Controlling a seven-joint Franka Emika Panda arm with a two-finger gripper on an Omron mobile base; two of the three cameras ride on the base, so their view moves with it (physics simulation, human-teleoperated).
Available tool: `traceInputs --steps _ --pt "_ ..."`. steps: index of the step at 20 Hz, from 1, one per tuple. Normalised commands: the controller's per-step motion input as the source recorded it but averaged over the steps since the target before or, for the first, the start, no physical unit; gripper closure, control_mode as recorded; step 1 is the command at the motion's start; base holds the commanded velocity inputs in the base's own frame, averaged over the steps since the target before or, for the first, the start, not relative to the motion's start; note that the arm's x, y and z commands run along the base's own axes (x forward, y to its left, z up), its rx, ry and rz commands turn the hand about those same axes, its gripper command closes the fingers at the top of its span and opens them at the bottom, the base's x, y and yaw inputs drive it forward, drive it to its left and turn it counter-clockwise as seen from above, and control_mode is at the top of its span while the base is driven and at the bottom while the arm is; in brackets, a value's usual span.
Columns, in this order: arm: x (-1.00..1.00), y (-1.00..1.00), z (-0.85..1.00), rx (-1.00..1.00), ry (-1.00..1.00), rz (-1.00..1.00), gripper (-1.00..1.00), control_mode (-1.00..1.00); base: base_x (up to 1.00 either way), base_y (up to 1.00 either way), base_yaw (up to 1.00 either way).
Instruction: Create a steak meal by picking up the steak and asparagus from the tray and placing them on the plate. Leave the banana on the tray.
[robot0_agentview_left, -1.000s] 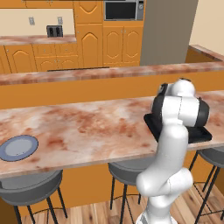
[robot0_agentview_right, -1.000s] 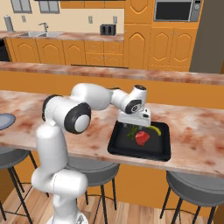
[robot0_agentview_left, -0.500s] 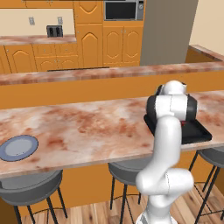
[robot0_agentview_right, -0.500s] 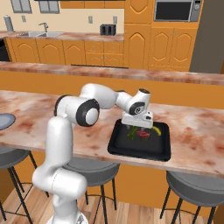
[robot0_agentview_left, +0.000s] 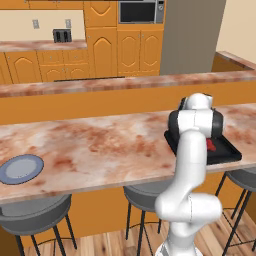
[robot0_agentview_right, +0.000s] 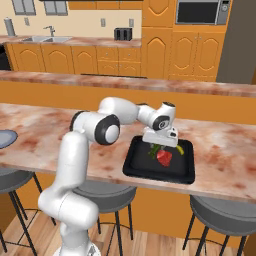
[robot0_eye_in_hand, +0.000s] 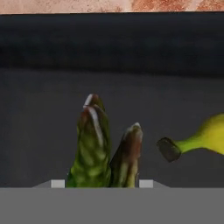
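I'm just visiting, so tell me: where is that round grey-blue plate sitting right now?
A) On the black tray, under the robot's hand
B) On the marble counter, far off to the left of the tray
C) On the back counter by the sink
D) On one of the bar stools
B: in the left base view the plate lies on the counter near its left end, while the tray sits far to the right under the arm.

I see a black tray on the mottled pink-brown table, bearing red steak. Asparagus: green, brownish tips; banana: yellow; plate: grey-blue.
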Motion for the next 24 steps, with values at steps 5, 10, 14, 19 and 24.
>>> traceInputs --steps 5,10,14,19,24 --pt "-0.01 0.23 -0.01 0.0 0.0 0.0 1.0 -1.0 0.0 0.0 0.0" --pt "-0.32 0.65 0.55 -0.03 0.0 0.06 1.0 -1.0 0.0 0.0 0.0" --pt "-0.44 0.58 0.86 -0.03 0.0 0.01 1.0 -1.0 0.0 0.0 0.0" --pt "-0.56 0.53 0.93 0.0 0.0 0.0 1.0 -1.0 0.0 0.0 0.0" --pt "-0.47 0.78 0.83 0.0 0.0 0.02 1.0 -1.0 0.0 0.0 0.0"
